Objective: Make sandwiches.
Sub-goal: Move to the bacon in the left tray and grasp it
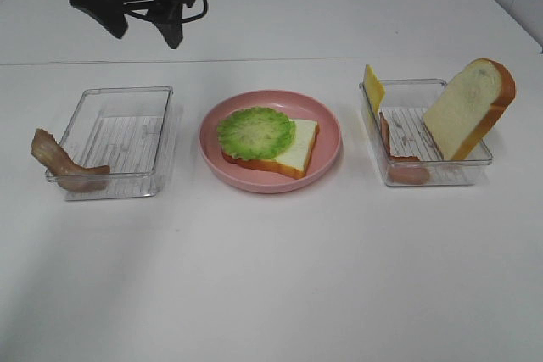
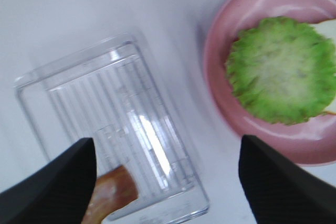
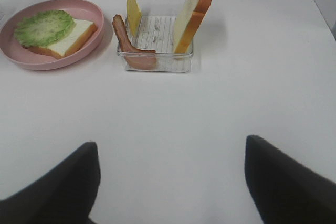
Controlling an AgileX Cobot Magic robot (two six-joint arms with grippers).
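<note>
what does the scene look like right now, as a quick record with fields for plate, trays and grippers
plate: pink plate in the middle, holding a bread slice with lettuce on top
left tray: clear, one bacon strip lying across a corner, partly outside
right tray: clear, holds cheese square, second bacon strip and tilted bread slice, all propped against its walls
left gripper: open, empty, above the left tray
right gripper: open, empty, over bare table
sandwich: only bread and lettuce stacked so far
</note>
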